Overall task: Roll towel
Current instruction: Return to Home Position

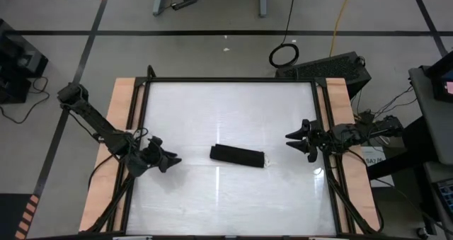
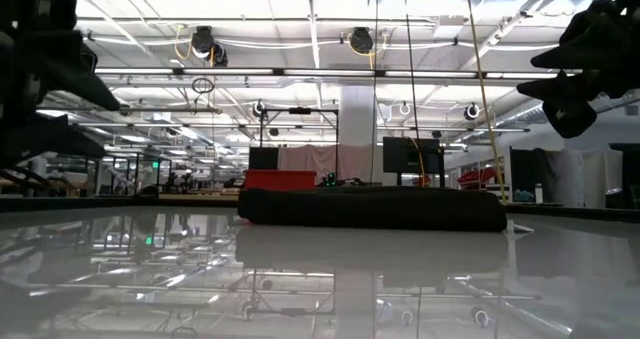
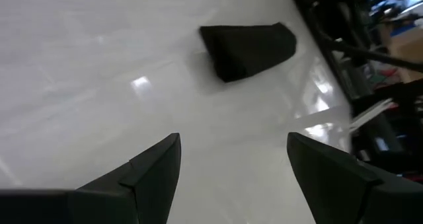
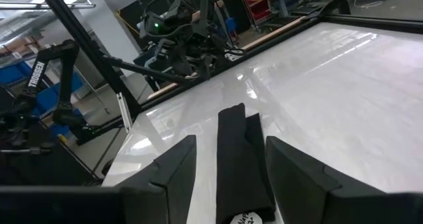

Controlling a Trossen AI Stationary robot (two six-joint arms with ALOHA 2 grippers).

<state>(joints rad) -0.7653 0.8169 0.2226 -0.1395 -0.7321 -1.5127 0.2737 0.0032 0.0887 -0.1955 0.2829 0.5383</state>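
The towel (image 1: 237,155) is plain black, and its small tag (image 4: 246,218) is white with dark print. The table (image 1: 226,105) top is glossy white inside a black frame, with pale wood boards (image 1: 117,120) at either side. The left gripper (image 1: 174,163) and right gripper (image 1: 296,144) are both black. The floor (image 1: 212,52) is grey, crossed by black lines, and a yellow cable (image 1: 345,13) runs over it.

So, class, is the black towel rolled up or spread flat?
Rolled up: the towel lies as a narrow, thick bundle.
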